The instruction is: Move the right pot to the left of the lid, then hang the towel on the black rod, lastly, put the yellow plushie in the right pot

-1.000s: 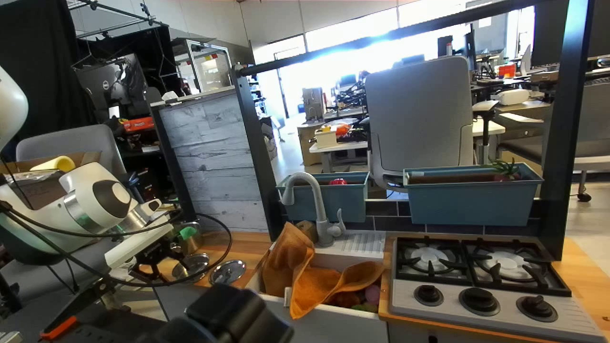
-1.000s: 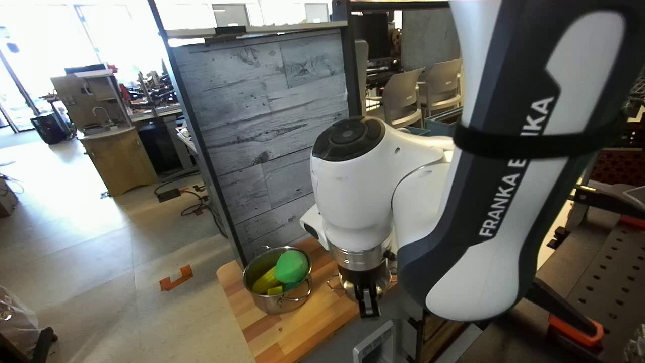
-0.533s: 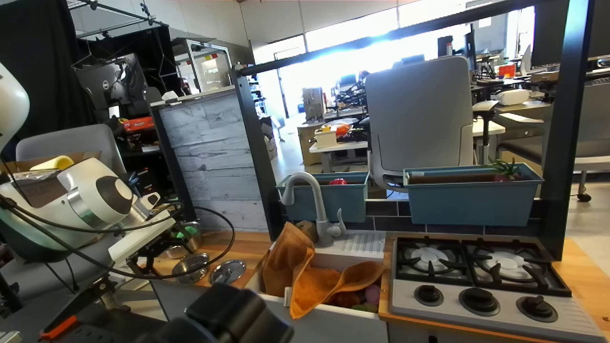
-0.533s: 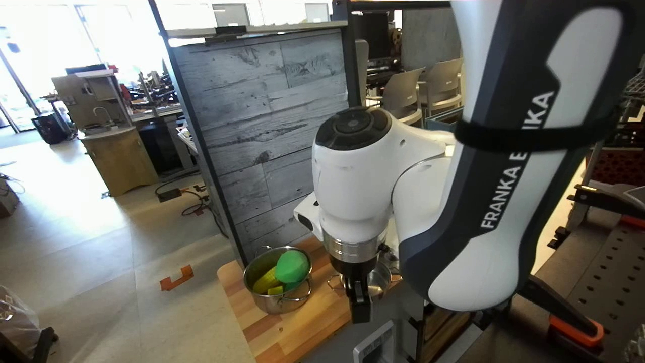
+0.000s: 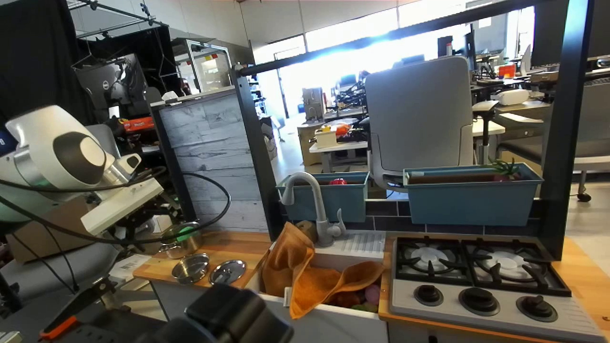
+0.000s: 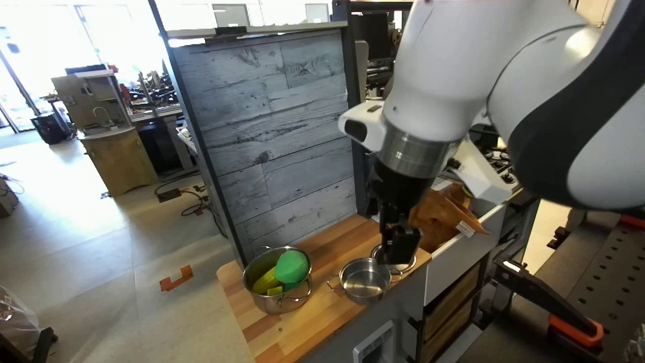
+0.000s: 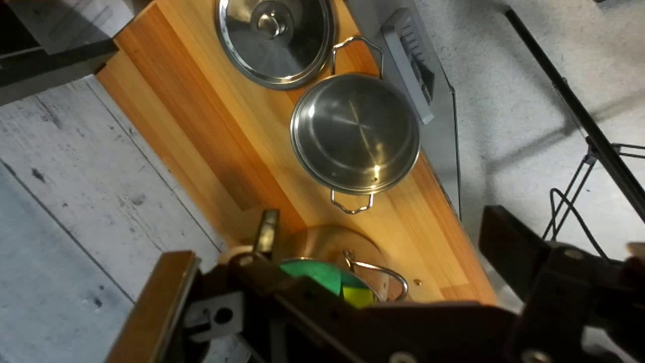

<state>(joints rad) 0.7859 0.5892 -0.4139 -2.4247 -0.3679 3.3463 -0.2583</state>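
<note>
One shallow steel pot (image 7: 355, 133) sitting between round steel lid (image 7: 276, 43) and deeper steel pot (image 6: 277, 305)

I am viewing the wooden counter (image 7: 201, 131) from above; black gripper (image 6: 396, 244) is hovering, jaws wide apart. Orange-brown cloth towel (image 5: 312, 286) is lying in the sink (image 5: 343, 260), draping over its front edge.

Gripper (image 6: 398, 246) higher, seemingly farther from small pot (image 6: 364, 283)

Bare counter (image 6: 327, 247) between shallow pot (image 6: 364, 280) and plank wall (image 6: 282, 126), deep pot (image 6: 272, 304) an obstacle at one end.
</note>
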